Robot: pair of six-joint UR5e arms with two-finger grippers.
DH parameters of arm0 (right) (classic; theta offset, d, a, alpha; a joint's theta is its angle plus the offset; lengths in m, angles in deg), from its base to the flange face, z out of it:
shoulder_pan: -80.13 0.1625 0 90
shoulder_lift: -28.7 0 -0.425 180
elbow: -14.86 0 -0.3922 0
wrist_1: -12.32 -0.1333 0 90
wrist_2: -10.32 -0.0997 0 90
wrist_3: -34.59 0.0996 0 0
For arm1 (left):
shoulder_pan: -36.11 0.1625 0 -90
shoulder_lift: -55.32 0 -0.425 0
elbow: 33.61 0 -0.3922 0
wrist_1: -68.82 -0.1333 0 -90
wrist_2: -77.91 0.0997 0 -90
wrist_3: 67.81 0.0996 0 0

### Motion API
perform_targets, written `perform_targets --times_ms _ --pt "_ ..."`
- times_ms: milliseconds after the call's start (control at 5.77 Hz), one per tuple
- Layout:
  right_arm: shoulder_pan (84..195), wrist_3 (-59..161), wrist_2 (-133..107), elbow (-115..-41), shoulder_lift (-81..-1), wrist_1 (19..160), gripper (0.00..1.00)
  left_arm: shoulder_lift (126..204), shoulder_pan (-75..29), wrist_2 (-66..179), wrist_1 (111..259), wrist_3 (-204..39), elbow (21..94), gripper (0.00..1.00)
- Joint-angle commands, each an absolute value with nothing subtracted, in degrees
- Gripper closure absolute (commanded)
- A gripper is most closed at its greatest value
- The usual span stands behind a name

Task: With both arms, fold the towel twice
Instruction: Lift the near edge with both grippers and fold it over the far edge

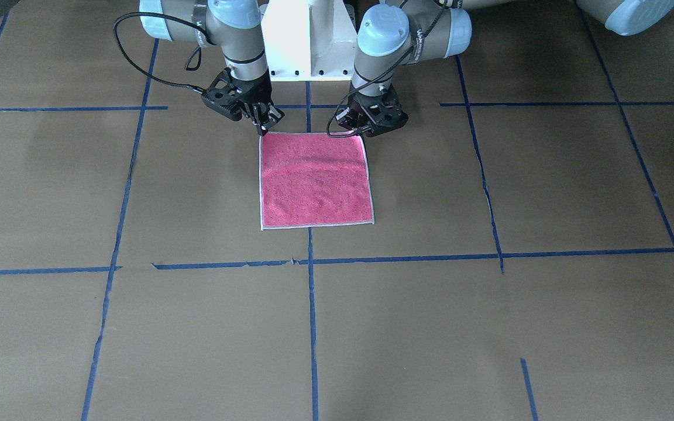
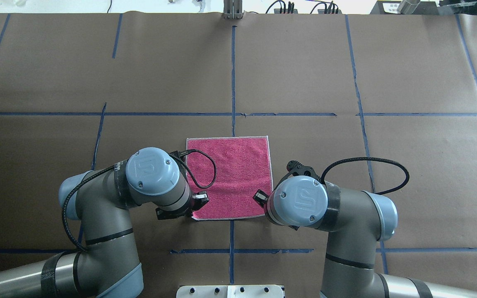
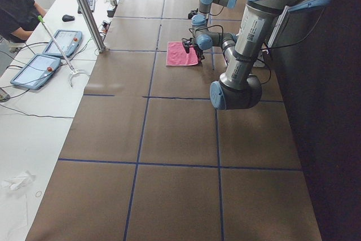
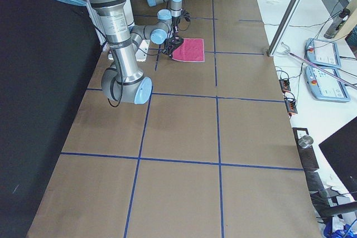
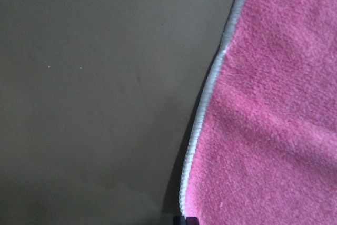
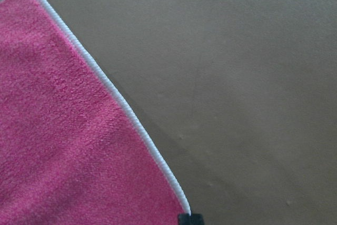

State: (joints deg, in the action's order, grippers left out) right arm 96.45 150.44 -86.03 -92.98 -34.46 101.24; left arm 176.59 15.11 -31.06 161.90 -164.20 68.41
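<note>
The towel [image 1: 313,181] lies flat on the brown table, pink face up, with a whitish border; it also shows in the overhead view [image 2: 234,178]. My left gripper [image 1: 365,130] [image 2: 197,205] is at the towel's near corner on my left side. My right gripper [image 1: 267,124] [image 2: 261,196] is at the other near corner. Both look shut on their corners. In the left wrist view the towel's edge [image 5: 205,104] runs to the fingertips [image 5: 185,219] with a shadow beneath it. The right wrist view shows the opposite edge [image 6: 121,104] and my right gripper's fingertips [image 6: 190,218].
The white pedestal base [image 1: 308,41] stands just behind the towel. Blue tape lines [image 2: 232,82] cross the brown table. A metal pole [image 3: 84,9] and tablets [image 3: 56,43] stand at the table's far side, where a person [image 3: 17,4] sits.
</note>
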Motion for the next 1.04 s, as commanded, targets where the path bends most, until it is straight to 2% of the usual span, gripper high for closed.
perform_targets --times_ms 0,866 --pt "96.0 151.2 -86.1 -99.6 -39.2 102.0 1.00 177.3 15.0 -31.3 161.6 -164.7 69.6 1.00" --pt "97.0 152.9 -86.2 -101.4 -38.9 102.8 1.00 177.9 14.4 -31.2 161.6 -167.1 71.4 1.00"
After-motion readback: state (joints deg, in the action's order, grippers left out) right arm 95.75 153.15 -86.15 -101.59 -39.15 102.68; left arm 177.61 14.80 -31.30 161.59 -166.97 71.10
